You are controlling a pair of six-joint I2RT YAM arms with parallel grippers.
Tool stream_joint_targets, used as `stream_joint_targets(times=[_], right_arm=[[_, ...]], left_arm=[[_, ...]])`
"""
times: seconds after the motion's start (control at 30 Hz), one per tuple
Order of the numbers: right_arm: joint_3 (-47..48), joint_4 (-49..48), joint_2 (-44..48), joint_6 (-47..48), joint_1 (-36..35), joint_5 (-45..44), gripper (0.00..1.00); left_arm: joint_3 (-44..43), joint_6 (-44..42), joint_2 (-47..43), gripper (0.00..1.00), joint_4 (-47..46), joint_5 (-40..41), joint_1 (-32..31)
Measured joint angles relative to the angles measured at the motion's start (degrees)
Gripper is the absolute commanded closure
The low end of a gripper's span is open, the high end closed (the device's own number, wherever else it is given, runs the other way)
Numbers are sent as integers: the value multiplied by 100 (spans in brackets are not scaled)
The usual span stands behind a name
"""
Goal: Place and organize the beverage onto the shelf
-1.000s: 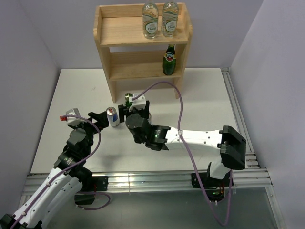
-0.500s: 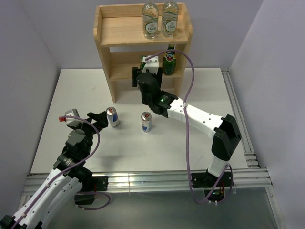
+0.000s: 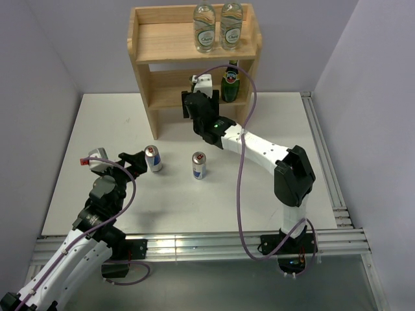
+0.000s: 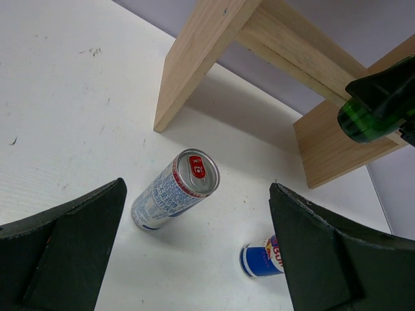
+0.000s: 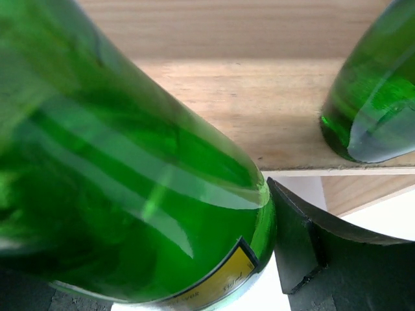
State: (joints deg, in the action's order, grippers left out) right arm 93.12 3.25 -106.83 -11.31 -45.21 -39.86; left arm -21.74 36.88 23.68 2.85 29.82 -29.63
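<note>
The pine shelf point(image 3: 168, 45) stands at the back. Two clear water bottles point(image 3: 203, 27) point(image 3: 231, 26) stand on its top board. One green glass bottle point(image 3: 229, 81) stands on the middle tier at the right. My right gripper point(image 3: 195, 98) is shut on the second green bottle point(image 5: 130, 194) and holds it at the front edge of the middle tier, left of the first bottle point(image 5: 373, 97). One finger point(image 5: 305, 240) shows beside it. Two slim cans point(image 3: 154, 158) point(image 3: 199, 165) stand on the table. My left gripper point(image 3: 133, 159) is open and empty just left of the nearer can point(image 4: 175, 189).
The shelf's side panel point(image 4: 194, 58) reaches the table behind the cans. The second can point(image 4: 262, 258) stands right of the first. The right arm point(image 3: 259, 146) stretches over the table's middle towards the shelf. Grey walls close in both sides.
My right arm has lifted the green bottle from the table beside the cans and carried it back to the shelf's middle tier. The left arm has not moved.
</note>
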Motion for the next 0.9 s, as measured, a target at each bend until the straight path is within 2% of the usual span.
stream_joint_targets(times=[0.37, 0.9], right_arm=[[245, 103, -138, -105, 452, 153, 100], [463, -7, -238, -96, 645, 155, 100]], left_arm=[[0, -2, 9, 1, 0, 0, 0], [0, 0, 57, 1, -2, 0, 0]])
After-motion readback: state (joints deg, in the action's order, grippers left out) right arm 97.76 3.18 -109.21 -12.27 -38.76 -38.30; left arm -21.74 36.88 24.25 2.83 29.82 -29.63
